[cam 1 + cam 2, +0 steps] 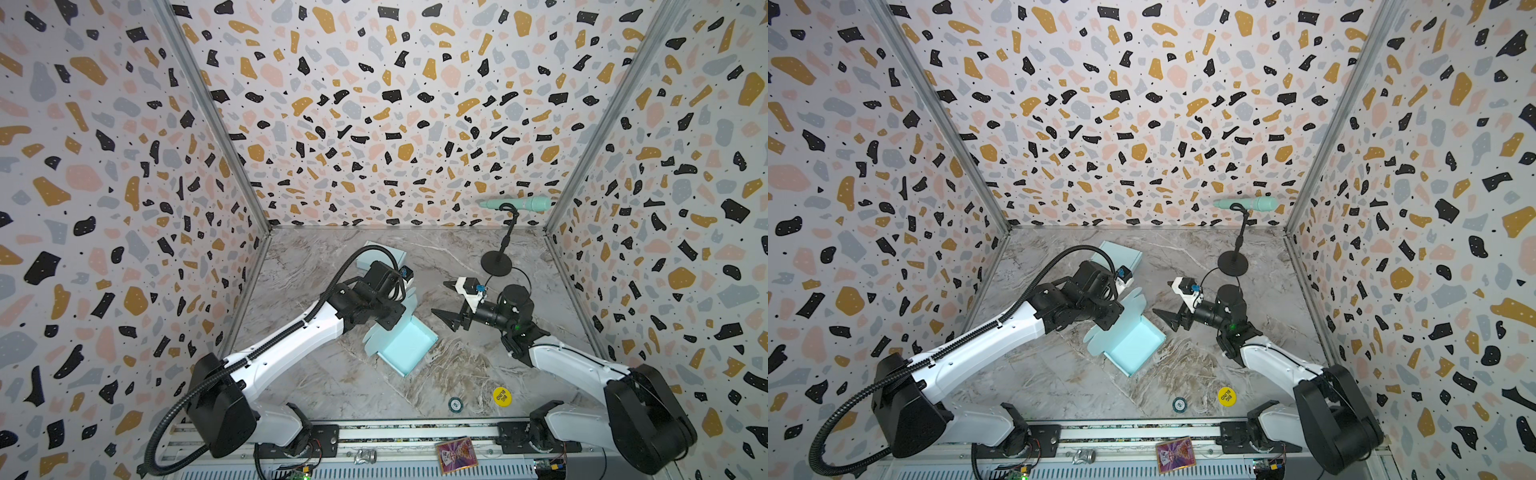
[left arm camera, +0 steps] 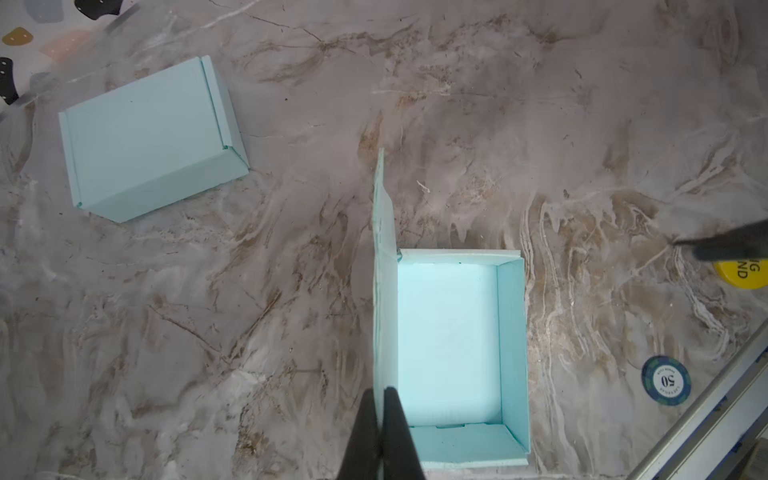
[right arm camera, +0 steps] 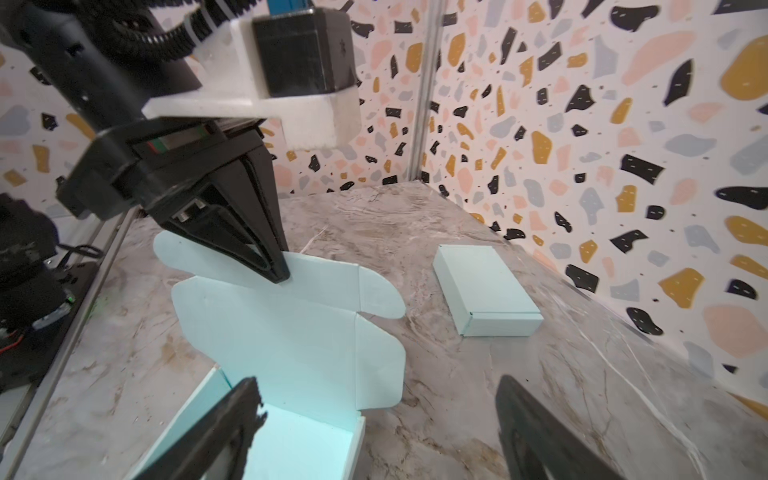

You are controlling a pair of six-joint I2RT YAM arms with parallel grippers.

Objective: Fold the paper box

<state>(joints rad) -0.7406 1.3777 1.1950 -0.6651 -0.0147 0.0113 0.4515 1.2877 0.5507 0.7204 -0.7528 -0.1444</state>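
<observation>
Closest to the top camera runs the metal rail [image 1: 415,432] at the table's front edge, with a glossy colourful card [image 1: 455,455] lying on it. Just beyond, on the marble table [image 1: 457,361], sit a yellow disc [image 1: 502,396] and a dark poker chip [image 1: 455,404], near each other. The paper box [image 1: 405,347] rests around mid-table between the two arms, its pale blue tray open upward and its walls standing. Its lid [image 3: 291,324] rises upright from the tray edge on the left arm's side, the rounded side tabs spread out. The left gripper [image 2: 381,399] has its fingers pinched together on the lid's top edge. The right gripper [image 1: 438,297] hangs near the box on the other side, fingers spread wide and gripping nothing. A second, closed blue box [image 2: 149,137] lies farther back, well apart from the open one. A mint microphone [image 1: 517,203] stands on a black stand at the back right.
</observation>
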